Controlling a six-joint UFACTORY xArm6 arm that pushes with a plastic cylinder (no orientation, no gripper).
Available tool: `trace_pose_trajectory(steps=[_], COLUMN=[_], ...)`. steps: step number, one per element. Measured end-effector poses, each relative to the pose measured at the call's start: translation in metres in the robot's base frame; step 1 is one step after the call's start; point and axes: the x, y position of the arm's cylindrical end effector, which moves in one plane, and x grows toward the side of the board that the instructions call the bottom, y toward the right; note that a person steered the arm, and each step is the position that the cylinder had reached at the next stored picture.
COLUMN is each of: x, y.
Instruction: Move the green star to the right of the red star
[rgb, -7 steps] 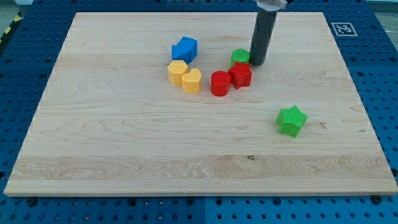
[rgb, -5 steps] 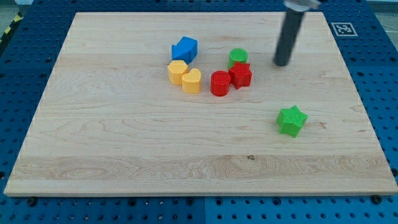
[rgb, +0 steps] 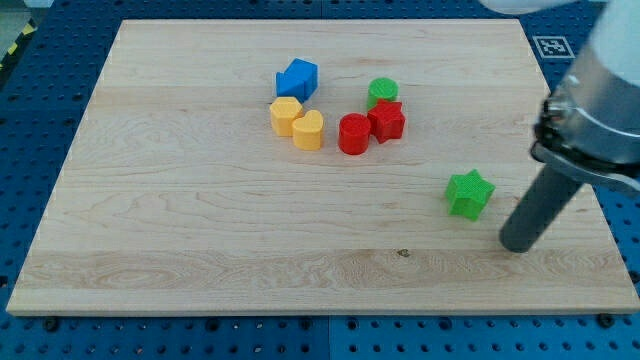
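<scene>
The green star (rgb: 469, 193) lies on the wooden board (rgb: 200, 220) at the view's lower right, apart from the other blocks. The red star (rgb: 386, 121) sits near the board's top middle, touching a red round block (rgb: 353, 133) on its left and a green round block (rgb: 382, 92) just above it. My tip (rgb: 516, 244) rests on the board just to the right of and below the green star, a small gap away, not touching it.
A blue block (rgb: 297, 78) lies left of the green round block. A yellow hexagonal block (rgb: 286, 115) and a yellow heart-like block (rgb: 309, 129) sit together left of the red round block. The board's right edge (rgb: 590, 200) is close to my tip.
My tip has left the green round block and swept right and down to beside the green star. No block has moved.
</scene>
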Motion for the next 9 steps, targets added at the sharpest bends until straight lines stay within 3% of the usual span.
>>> trace_pose_trajectory(steps=[3,4,5,6,9], x=[-0.100,-0.102,-0.062,-0.055,-0.147], y=[-0.016,-0.015,-0.015,-0.039,-0.019])
